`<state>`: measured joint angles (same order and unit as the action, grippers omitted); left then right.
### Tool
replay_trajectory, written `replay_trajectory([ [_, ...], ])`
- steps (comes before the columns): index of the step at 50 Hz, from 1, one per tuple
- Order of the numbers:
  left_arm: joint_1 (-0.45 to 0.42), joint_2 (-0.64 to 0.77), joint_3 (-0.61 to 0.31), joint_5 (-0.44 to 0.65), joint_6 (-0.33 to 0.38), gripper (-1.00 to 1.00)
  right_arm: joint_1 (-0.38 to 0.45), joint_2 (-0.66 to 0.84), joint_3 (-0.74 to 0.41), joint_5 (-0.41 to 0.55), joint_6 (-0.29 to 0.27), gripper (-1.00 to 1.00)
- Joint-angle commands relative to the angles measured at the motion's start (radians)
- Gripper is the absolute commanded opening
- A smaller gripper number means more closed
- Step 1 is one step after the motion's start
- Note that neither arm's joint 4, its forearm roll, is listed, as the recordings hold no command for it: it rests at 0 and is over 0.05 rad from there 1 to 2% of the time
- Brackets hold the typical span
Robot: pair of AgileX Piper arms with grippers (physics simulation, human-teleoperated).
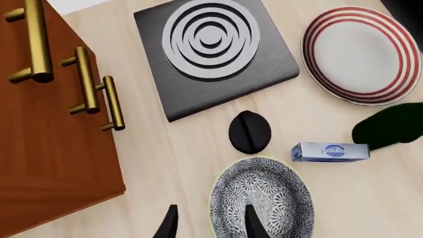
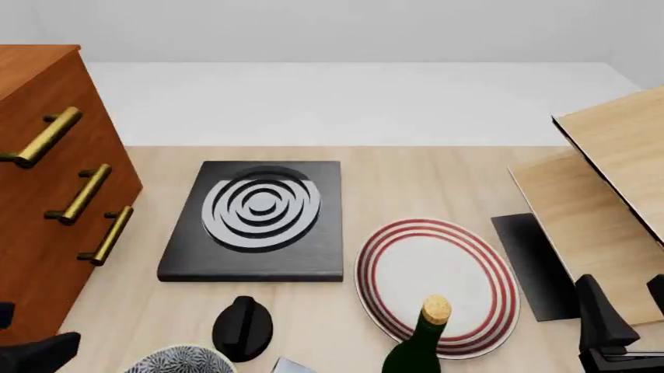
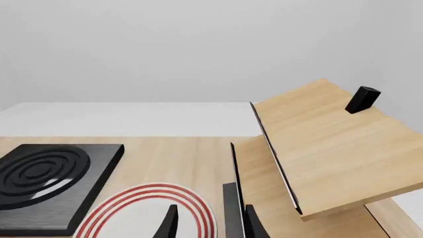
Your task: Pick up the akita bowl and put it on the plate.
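- Bowl not yet lifted: akita bowl point(image 1: 262, 198) sits on the table point(image 2: 415, 179) at the near edge, left of centre, only its rim showing in the front view
- Plate point(image 2: 436, 284) lies bare, right of the bowl and a little farther back; nothing placed on it, so grasp, lift, carry and set-down all appear left to do
- Left end effector point(image 1: 210, 223) hovers over the bowl's left rim, jaws spread wide, one fingertip over the bowl's inside, the other outside; holding nothing
- Right end effector point(image 3: 210, 223) at the near right, jaws apart and empty, close to the plate's right side
- Obstacles on the route: black knob point(image 2: 242, 326) just beyond the bowl, small blue box point(image 1: 330, 151) to the right of the bowl, green bottle point(image 2: 425, 342) standing at the plate's near edge
- Judgement: direct path to the plate passes the box and bottle; a lift well above the bottle's cork looks needed
- Wooden cabinet point(image 2: 47, 202) bounds the left; burner slab point(image 2: 257, 221) lies farther back; wooden rack point(image 2: 612, 179) on the right
- Open room mainly over the plate's far half
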<state>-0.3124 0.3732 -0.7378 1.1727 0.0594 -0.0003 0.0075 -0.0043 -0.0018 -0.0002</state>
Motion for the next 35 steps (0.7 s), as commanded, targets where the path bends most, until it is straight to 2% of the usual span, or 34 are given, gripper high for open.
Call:
replay_trajectory([
  [1, -0.052, -0.003, 0.089, -0.015, -0.041, 1.00, 0.000, 0.000, 0.000, 0.000, 0.000, 1.00],
  [6, -0.087, 0.006, 0.130, -0.028, -0.063, 1.00, 0.000, 0.000, 0.000, 0.000, 0.000, 1.00],
  [17, -0.092, 0.026, 0.138, -0.041, -0.060, 1.00, 0.000, 0.000, 0.000, 0.000, 0.000, 1.00],
  [35, -0.140, 0.016, 0.194, -0.051, -0.096, 1.00, 0.000, 0.000, 0.000, 0.000, 0.000, 1.00],
])
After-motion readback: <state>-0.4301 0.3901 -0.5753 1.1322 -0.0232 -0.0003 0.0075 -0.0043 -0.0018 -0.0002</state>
